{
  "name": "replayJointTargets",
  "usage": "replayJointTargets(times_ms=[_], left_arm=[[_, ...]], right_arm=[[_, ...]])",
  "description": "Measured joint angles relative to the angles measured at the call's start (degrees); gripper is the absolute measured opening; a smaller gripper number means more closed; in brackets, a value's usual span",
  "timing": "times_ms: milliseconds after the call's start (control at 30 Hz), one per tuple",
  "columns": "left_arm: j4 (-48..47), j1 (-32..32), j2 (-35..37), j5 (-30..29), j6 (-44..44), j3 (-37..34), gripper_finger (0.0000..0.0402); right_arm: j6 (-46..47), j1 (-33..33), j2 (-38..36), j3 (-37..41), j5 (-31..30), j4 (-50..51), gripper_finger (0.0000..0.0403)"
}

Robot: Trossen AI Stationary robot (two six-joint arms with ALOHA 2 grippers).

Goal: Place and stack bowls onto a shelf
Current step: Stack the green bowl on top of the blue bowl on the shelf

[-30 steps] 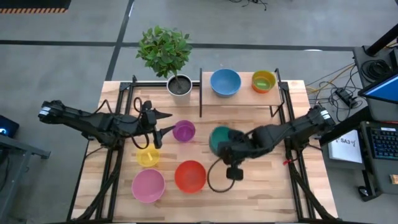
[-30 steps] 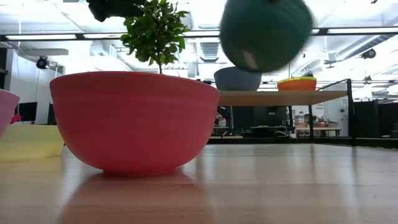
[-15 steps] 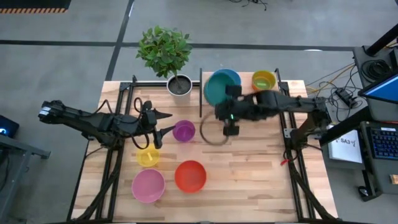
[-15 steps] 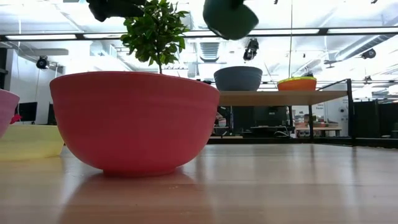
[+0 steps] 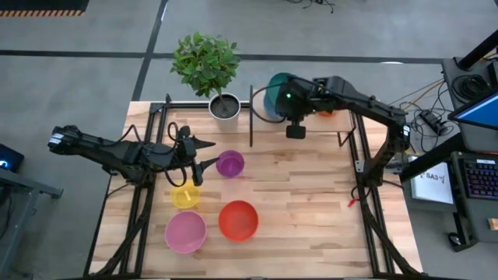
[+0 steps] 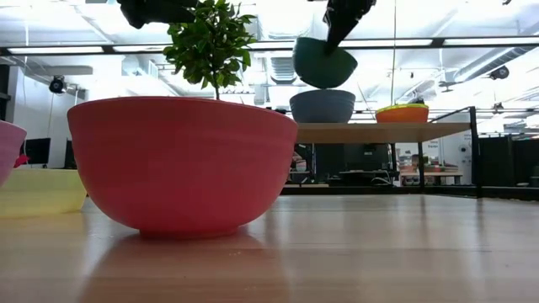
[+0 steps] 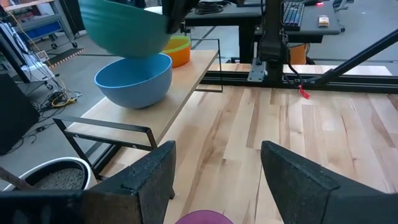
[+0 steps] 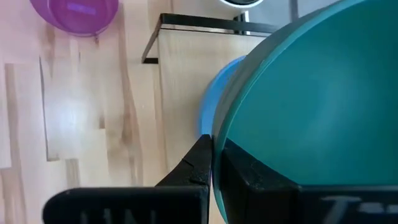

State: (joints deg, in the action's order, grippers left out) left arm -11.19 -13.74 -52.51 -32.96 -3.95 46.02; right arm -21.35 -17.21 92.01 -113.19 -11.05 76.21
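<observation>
right gripper upper centre of high view, clamped on teal bowl rim, bowl held in air just above blue bowl on shelf. left gripper centre left, fingers apart, empty, near purple bowl.

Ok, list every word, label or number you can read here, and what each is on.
White sheet at the right of the high view: dark writing, too small to read.
Right gripper, holding the teal bowl: pale lettering on its body in the right wrist view, cut off and unreadable.
Nothing else carries legible text.
</observation>
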Motion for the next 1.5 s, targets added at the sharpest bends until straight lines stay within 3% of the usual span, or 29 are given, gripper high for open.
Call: replayJointTargets(times_ms=[800,1300,1500], left_arm=[[-0.12,0.00,0.00,-0.01,0.49,0.00,0.0219],[-0.06,0.00,0.00,-0.01,0.74,0.00,0.0219],[-0.03,0.00,0.00,-0.01,0.72,-0.04,0.0219]], right_arm=[[-3.35,-1.34,4.12,0.07,0.55,0.26,0.0010],[-1.78,-1.58,4.34,0.07,-3.40,0.21,0.0086],[-1.10,-1.60,2.77,-0.52,-3.55,0.14,0.0087]])
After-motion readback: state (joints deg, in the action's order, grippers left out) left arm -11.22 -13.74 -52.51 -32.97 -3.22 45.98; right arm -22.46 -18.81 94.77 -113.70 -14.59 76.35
